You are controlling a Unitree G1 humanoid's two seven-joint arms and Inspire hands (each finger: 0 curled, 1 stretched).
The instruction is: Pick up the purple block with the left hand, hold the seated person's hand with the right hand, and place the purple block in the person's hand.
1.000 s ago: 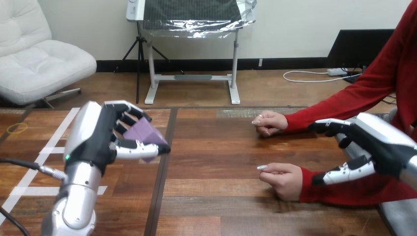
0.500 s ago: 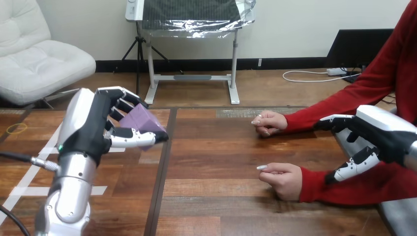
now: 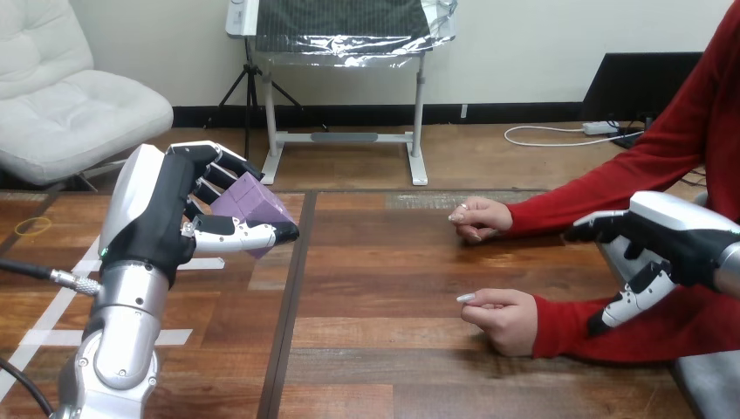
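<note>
My left hand (image 3: 161,214) is raised above the table's left part, its fingers and thumb curled round the purple block (image 3: 249,205), which sits tilted in the grasp. The person's two hands rest on the wood at the right: the far one (image 3: 478,216) loosely closed, the near one (image 3: 499,318) also loosely closed, knuckles down. My right hand (image 3: 672,244) hovers at the far right over the person's red sleeve, fingers fairly straight and spread, thumb pointing down, apart from both of the person's hands.
A dark seam (image 3: 288,297) runs front to back through the wooden table between my left hand and the person's hands. White tape lines (image 3: 70,288) mark the left part. A yellow ring (image 3: 33,226) lies at the far left edge.
My left hand has lifted a little higher with the purple block in it. My right hand has drawn back to the right and its thumb has swung down, away from the person's near wrist.
</note>
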